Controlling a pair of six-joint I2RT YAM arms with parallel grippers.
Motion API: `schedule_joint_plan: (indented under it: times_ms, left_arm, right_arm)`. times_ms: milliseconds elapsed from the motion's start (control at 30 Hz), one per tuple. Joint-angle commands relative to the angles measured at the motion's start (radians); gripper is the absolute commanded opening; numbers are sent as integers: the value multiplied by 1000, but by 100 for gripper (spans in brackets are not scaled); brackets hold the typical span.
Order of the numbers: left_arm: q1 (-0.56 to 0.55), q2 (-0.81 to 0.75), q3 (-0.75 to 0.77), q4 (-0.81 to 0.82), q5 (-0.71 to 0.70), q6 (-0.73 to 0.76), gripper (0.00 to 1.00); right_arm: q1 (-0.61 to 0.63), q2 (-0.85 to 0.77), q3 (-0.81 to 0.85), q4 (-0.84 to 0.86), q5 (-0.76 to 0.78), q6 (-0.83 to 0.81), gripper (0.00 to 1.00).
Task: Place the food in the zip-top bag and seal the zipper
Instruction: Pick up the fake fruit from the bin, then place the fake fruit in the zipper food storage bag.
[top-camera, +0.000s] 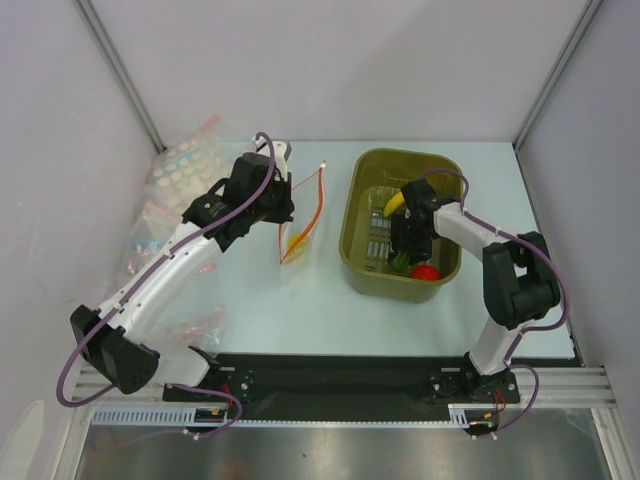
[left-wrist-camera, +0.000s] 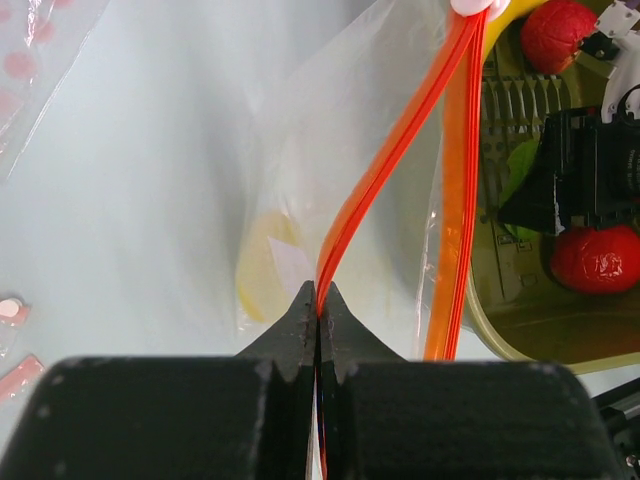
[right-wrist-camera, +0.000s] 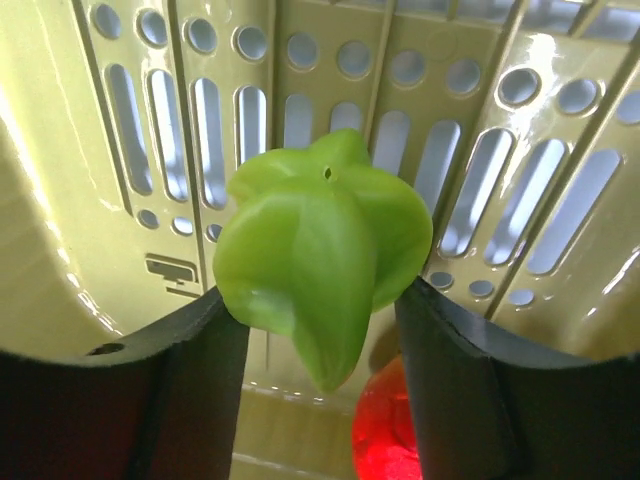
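Observation:
The clear zip-top bag (top-camera: 303, 215) hangs open left of the basket. My left gripper (left-wrist-camera: 318, 300) is shut on one lip of its orange-red zipper (left-wrist-camera: 385, 165); the other lip (left-wrist-camera: 458, 200) hangs free beside it. A pale yellow shape (left-wrist-camera: 262, 268) shows through the bag. Down in the olive basket (top-camera: 362, 262), my right gripper (right-wrist-camera: 315, 300) is shut on the small green piece (right-wrist-camera: 320, 245), a finger on each side. A red fruit (right-wrist-camera: 385, 435) lies just below it. The banana (top-camera: 395, 203) and a second red fruit (left-wrist-camera: 555, 30) also sit in the basket.
Other clear bags with pale dots (top-camera: 185, 165) and pink strips (top-camera: 150, 235) lie at the table's far left. Grey walls close in the back and sides. The basket's slotted floor lies right beneath the green piece.

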Motion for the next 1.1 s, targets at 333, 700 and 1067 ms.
schedule_joint_plan:
  times_ms: [333,700,1067]
  left_arm:
    - [-24,7,10,43,31,-60,0]
    - [-73,90,73,62,55,-86,1]
    - [-73,117,165,17,107,-83,0]
  right_arm:
    - [-9,-264,113,30,-56,-92,33]
    - [43,-411,268,177,-399,-30,32]
    - [241,-333,305,345,-328,16,30]
